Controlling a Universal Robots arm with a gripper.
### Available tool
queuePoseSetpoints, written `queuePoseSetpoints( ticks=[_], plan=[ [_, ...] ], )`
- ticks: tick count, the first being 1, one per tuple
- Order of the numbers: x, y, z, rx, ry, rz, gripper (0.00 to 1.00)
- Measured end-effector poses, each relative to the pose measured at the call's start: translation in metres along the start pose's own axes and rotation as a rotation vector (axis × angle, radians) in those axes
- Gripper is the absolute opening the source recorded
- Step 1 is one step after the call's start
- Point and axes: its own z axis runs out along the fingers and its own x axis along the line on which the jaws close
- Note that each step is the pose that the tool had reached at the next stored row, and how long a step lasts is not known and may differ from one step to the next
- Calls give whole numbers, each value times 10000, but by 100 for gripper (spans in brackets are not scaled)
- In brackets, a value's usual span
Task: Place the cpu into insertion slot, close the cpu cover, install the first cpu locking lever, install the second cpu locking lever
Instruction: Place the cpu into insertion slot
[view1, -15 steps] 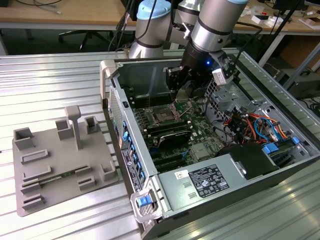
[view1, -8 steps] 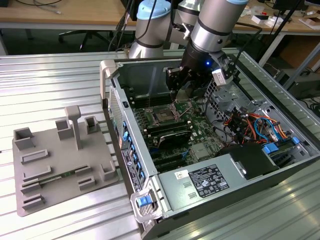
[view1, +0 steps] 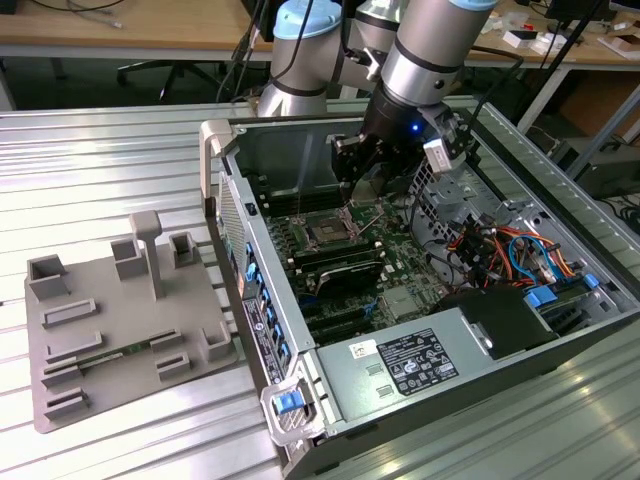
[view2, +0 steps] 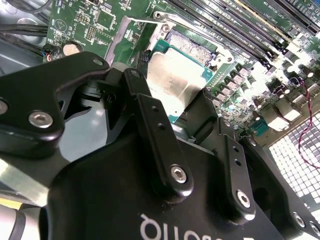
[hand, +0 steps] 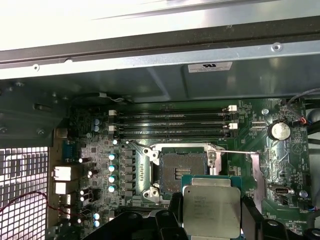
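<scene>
My gripper (hand: 210, 216) is shut on the cpu (hand: 210, 207), a flat square chip with a silver-grey top, held by two opposite edges. In the second wrist view the cpu (view2: 172, 82) sits between the black fingers (view2: 150, 117), a little above the motherboard. The insertion slot (hand: 180, 171) lies just beyond the chip, its dark pin field bare inside a silver rim. The cpu cover (hand: 256, 172) stands swung open at one side of the slot. A thin locking lever (hand: 235, 151) juts out raised from the socket. In the exterior view the gripper (view1: 362, 185) hangs inside the open case over the insertion slot (view1: 328, 232).
Long black memory slots (hand: 170, 125) run along the far side of the socket. Capacitors (hand: 112, 170) and the case wall (view1: 290, 150) are close by. Coloured cables (view1: 505, 250) and the power supply (view1: 410, 365) fill the case's near part. A grey fixture tray (view1: 110, 310) lies outside on the table.
</scene>
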Motion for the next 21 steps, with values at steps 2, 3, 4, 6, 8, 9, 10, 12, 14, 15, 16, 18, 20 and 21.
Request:
queuePoseSetpoints(
  ticks=[2,3,4,6,8,9,10,12,14,15,16,18,20,21],
  plan=[
    [0,0,3,3,0,0,55],
    [0,0,4,4,0,0,55],
    [0,0,6,6,0,0,55],
    [0,-1,9,9,0,0,55],
    [0,-1,11,12,0,1,55],
    [0,-1,13,14,0,0,55],
    [0,-1,16,17,0,1,55],
    [0,-1,21,23,-1,1,55],
    [0,-2,23,27,0,1,55],
    [0,-2,24,28,0,1,55],
    [0,-2,25,29,-1,1,55],
    [-1,-2,30,36,-1,1,55],
    [-1,-3,35,42,-1,1,55],
    [-1,-3,37,44,-1,1,55]
  ],
)
